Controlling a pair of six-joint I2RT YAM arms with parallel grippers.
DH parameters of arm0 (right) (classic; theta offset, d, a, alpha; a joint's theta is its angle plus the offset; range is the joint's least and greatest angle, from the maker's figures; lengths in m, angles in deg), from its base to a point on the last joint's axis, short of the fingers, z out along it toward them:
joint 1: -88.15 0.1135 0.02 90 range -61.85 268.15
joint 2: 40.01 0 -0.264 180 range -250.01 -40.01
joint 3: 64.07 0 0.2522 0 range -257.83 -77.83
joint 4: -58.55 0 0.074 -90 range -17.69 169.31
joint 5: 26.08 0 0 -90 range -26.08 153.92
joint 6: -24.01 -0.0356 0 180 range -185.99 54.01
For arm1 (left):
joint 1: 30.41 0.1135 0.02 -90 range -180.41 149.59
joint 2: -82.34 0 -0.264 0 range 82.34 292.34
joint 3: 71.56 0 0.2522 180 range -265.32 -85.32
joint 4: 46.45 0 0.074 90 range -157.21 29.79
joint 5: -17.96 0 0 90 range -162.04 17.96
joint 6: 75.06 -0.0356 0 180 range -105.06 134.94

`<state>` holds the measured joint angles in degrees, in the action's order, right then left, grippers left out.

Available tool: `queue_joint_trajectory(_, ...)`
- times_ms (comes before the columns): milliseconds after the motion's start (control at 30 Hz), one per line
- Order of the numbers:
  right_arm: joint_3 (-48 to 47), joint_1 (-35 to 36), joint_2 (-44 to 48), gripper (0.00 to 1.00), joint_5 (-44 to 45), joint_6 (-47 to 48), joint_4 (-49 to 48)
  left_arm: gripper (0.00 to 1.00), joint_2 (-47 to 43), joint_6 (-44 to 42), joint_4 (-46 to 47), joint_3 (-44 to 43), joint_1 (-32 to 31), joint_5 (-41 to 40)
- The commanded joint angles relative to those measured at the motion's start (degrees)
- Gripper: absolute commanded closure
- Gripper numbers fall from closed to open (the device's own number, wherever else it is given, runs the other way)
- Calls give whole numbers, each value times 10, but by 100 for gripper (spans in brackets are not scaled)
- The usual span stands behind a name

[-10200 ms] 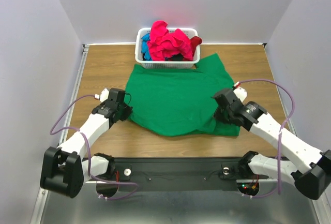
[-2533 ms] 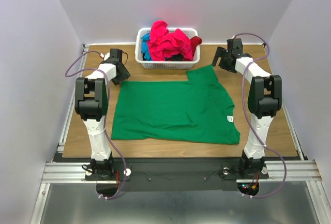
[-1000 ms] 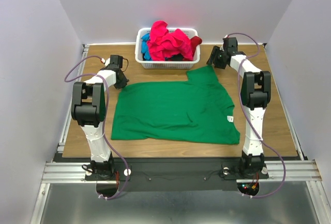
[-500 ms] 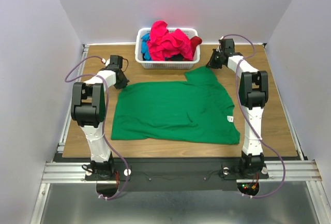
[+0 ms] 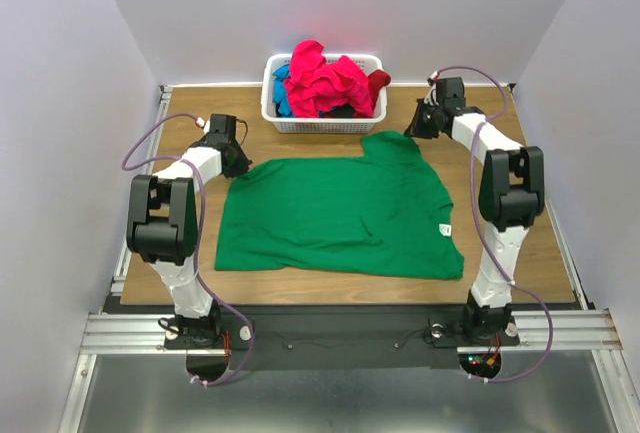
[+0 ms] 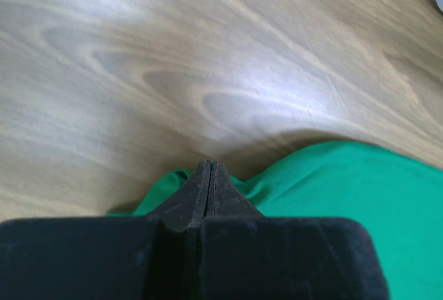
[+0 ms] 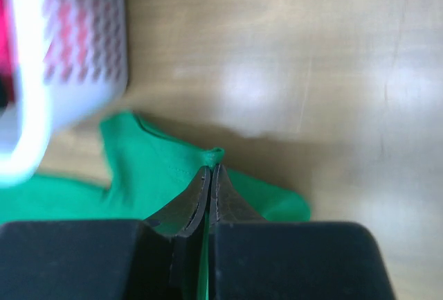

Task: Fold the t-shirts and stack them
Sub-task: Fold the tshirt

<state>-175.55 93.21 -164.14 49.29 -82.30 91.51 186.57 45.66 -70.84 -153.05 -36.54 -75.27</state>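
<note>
Light: bright, even, from above.
Glare: pale sheen on the worktop (image 6: 228, 99) in both wrist views.
Blur: basket (image 7: 69, 64) smeared in right wrist view.
Colour: pink-red shirts (image 5: 325, 81) oversaturated at the far edge.

From above, the blue t-shirt (image 5: 281, 93) and the dark t-shirt (image 5: 346, 110) lie mostly buried under the pink-red t-shirts (image 5: 322, 78) in the basket (image 5: 320, 125), and the neck label (image 5: 446, 229) is too small to read. In the left wrist view the black body of the left claw (image 6: 210, 170) covers the near part of the green t-shirt (image 6: 360, 196), which also runs off the right edge. The right claw (image 7: 211, 172) hides cloth the same way; there the basket is blurred and cut by the left edge.
</note>
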Motion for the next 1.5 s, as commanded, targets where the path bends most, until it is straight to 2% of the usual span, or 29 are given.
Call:
queue_joint_trajectory(0, 84, 10, 110, 100, -1, 11, -42, 100, -66, 10, 25, 32, -8, 10)
queue_joint_trajectory(133, 188, 10, 216, 100, 6, -9, -53, 100, -104, 17, 26, 67, -12, 8)
queue_joint_trajectory(267, 272, 10, 283, 100, -14, -22, -56, 100, -153, 29, 27, 108, -14, -2)
queue_joint_trajectory(500, 409, 10, 453, 99, 16, -57, -53, 100, -246, 43, 11, 174, -14, -43)
queue_joint_trajectory(667, 443, 11, 556, 100, 57, -60, -9, 100, -273, 43, 2, 192, -14, -47)
queue_joint_trajectory(900, 480, 11, 642, 100, 103, -60, 56, 100, -314, 60, -38, 210, -14, -90)
queue_joint_trajectory(1100, 511, 10, 694, 100, 102, -65, 90, 100, -354, 81, -58, 240, -14, -110)
queue_joint_trajectory(1467, 562, 9, 751, 100, 133, -96, 135, 100, -371, 94, -45, 293, -14, -78)
